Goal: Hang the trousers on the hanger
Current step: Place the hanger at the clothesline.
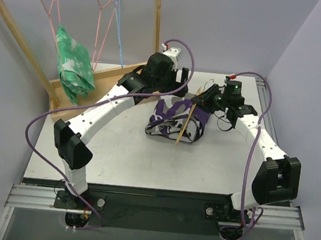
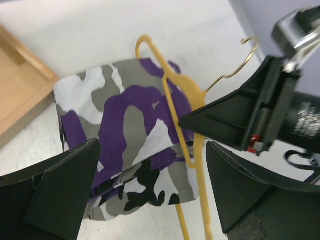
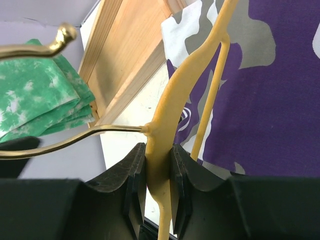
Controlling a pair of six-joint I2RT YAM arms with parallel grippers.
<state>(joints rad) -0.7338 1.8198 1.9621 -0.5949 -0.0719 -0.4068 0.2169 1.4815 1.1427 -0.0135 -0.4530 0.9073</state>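
— holding the hanger (image 3: pixel 165 100) with my right gripper (image 3: pixel 159 165), jaws pinched narrow on the yellow neck just below where the gold-coloured hook (image 3: pixel 60 35) joins. what's your read on the left?

— your left gripper (image 2: pixel 155 200) is spread wide with nothing in it, hanging over the trousers (image 2: pixel 120 125). in the top view they're a bunched camouflage heap right of centre on the table (image 1: pixel 118 155), and the hanger slants across them toward the lower middle.

— is the cloth through the triangle yet?

— i can't tell. in the left wrist view the yellow wires run along the right edge of the folded cloth, with some cloth under them. whether a leg passes through is hidden.

— then here's my plan, as a judgement: i bring the left down on the folded edge at lower centre of its view, pinch through all the layers, and draw the cloth across the lower wire while the right holds the hanger tilted.

— agreed. take the whole fold, not one layer, or i'd expect it to slide off unevenly. and mind the right gripper at the upper right of that view. the two are near each other, so come in from the left side.
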